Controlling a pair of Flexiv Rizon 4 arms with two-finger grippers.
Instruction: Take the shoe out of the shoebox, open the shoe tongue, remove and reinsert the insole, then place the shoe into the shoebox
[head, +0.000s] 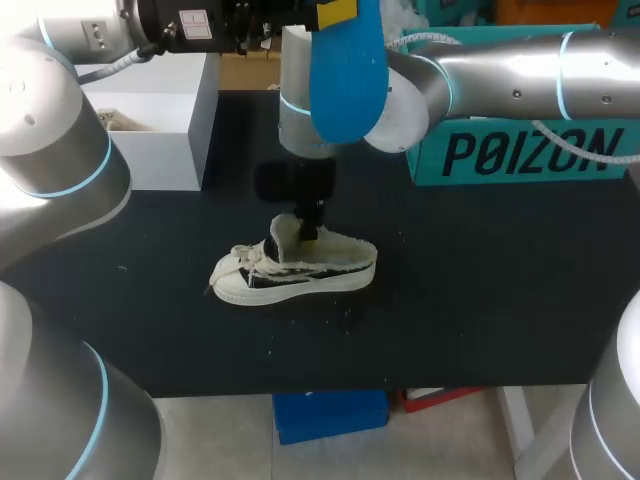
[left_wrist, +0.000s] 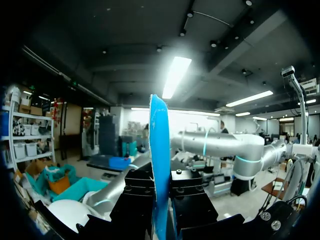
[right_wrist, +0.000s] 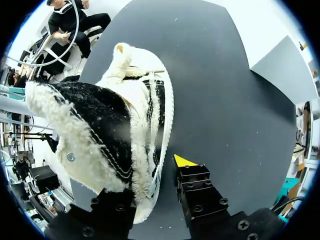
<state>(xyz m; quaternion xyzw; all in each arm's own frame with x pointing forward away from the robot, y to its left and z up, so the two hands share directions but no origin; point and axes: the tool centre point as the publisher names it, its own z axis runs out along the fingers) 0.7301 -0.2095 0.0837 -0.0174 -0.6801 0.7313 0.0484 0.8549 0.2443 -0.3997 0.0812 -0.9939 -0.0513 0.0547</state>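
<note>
The low cream canvas shoe with a fleecy collar (head: 295, 270) lies on its sole mid-way across the black tabletop (head: 480, 300). It looks light and soft-walled, so it would likely slide or buckle if pushed; the firmer heel and rubber sole seem the best places to hold. The right hand (head: 308, 225) is down at its collar; whether it grips I cannot tell. The thin blue foam insole (head: 345, 70), probably floppy, is pinched edge-on in the closed left hand (left_wrist: 161, 180), high above.
</note>
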